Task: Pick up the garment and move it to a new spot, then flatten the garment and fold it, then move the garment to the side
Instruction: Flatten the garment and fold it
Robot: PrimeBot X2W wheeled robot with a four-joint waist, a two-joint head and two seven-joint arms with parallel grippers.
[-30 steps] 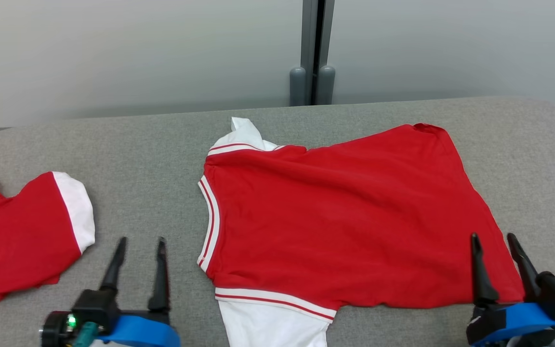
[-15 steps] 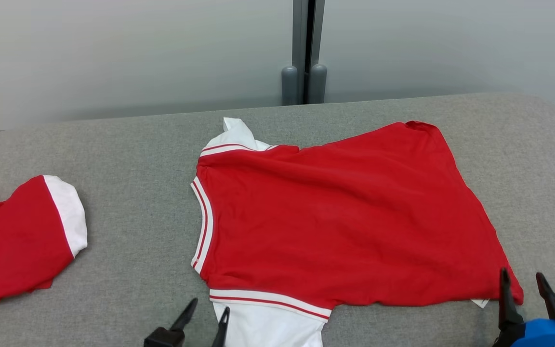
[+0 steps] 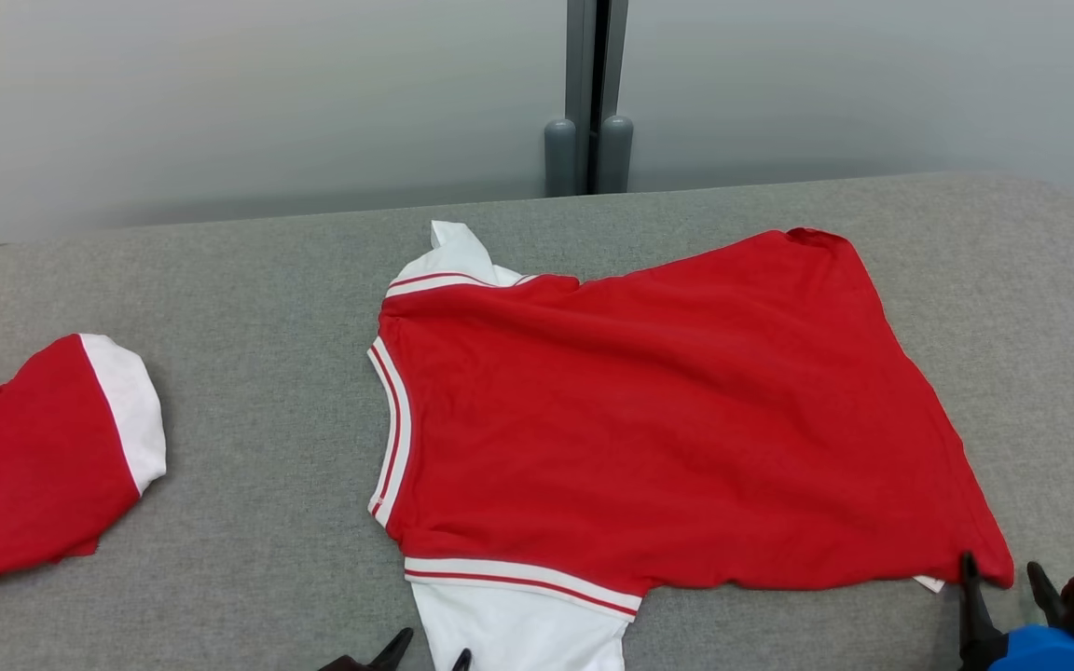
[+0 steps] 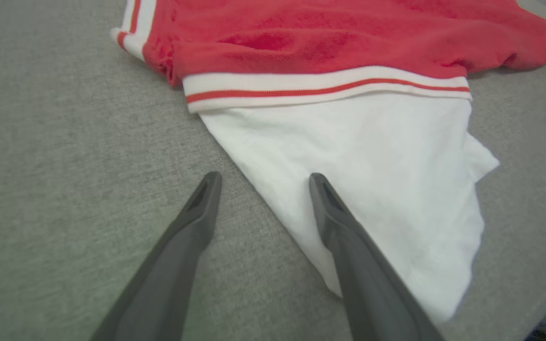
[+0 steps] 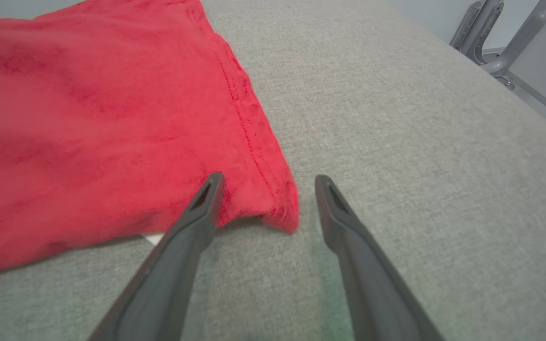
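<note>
Head view: garment (image 3: 677, 419) flat near front edge of worktop (image 3: 267, 308). Fingers wide, empty: left gripper (image 4: 264, 176) astride white sleeve (image 4: 372, 166) edge, right gripper (image 5: 266, 177) astride hem corner (image 5: 277, 213). Pinch both layers.

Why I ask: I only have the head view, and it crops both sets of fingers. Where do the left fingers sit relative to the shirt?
Observer: The left fingers stand open, one over the white sleeve, one over the bare table, with the sleeve's edge between them.
Operator: And the right?
Observer: The right fingers are open too, straddling the red hem corner; whether they touch it I cannot tell.
</note>
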